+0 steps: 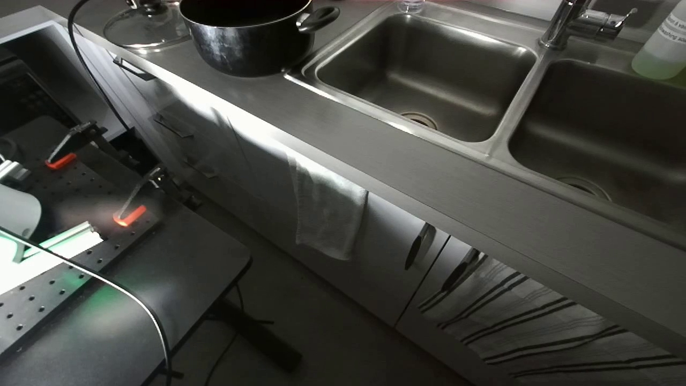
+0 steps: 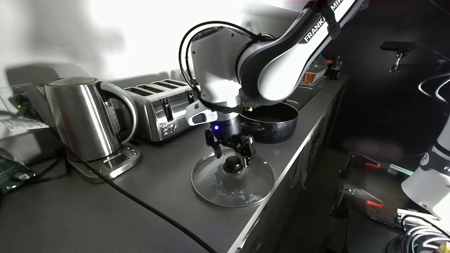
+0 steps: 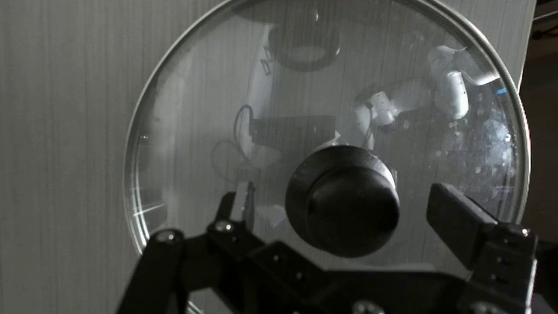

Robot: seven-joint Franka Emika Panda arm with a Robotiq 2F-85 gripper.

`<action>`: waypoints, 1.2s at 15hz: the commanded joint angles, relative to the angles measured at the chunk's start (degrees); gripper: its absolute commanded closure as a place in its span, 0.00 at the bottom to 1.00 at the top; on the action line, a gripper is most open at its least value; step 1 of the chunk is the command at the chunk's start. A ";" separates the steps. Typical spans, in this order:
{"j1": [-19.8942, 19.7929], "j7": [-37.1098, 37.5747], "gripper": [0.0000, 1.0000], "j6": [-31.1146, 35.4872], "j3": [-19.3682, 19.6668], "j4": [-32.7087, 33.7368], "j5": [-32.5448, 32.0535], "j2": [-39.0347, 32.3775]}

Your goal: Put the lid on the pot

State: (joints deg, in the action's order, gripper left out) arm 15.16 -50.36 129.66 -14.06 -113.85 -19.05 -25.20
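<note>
The lid (image 2: 225, 191) is round clear glass with a metal rim and a black knob (image 2: 232, 164). It lies flat on the counter in front of the pot in an exterior view. The lid (image 1: 142, 32) is partly cut off at the top edge in an exterior view. The dark metal pot (image 2: 277, 130) stands open on the counter; the pot (image 1: 246, 45) is also cut off at the top. My gripper (image 2: 232, 160) points down over the lid. In the wrist view the open gripper (image 3: 340, 194) has its fingers on either side of the knob (image 3: 353, 213), apart from it.
A steel kettle (image 2: 79, 119) and a toaster (image 2: 172, 109) stand along the wall. A black cable (image 2: 151, 209) crosses the counter. The double sink (image 1: 423, 80) lies beyond the pot. The counter's front edge (image 2: 258, 214) runs close beside the lid.
</note>
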 commanded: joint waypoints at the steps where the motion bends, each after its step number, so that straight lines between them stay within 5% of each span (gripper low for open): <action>1: 0.21 0.07 0.25 0.13 -0.36 2.26 -1.10 -1.85; 3: 0.18 -0.02 0.33 0.16 -0.42 2.54 -1.06 -2.13; 7: 0.12 -0.12 0.66 0.11 -0.46 2.79 -1.03 -2.18; 10: 0.04 -0.29 0.74 0.12 -0.62 3.11 -0.85 -1.73; 18: -0.96 -4.15 0.74 -0.55 -4.83 -2.49 2.90 6.72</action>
State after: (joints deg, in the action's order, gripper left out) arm 15.05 -51.69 129.63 -16.80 -112.59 -18.38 -24.73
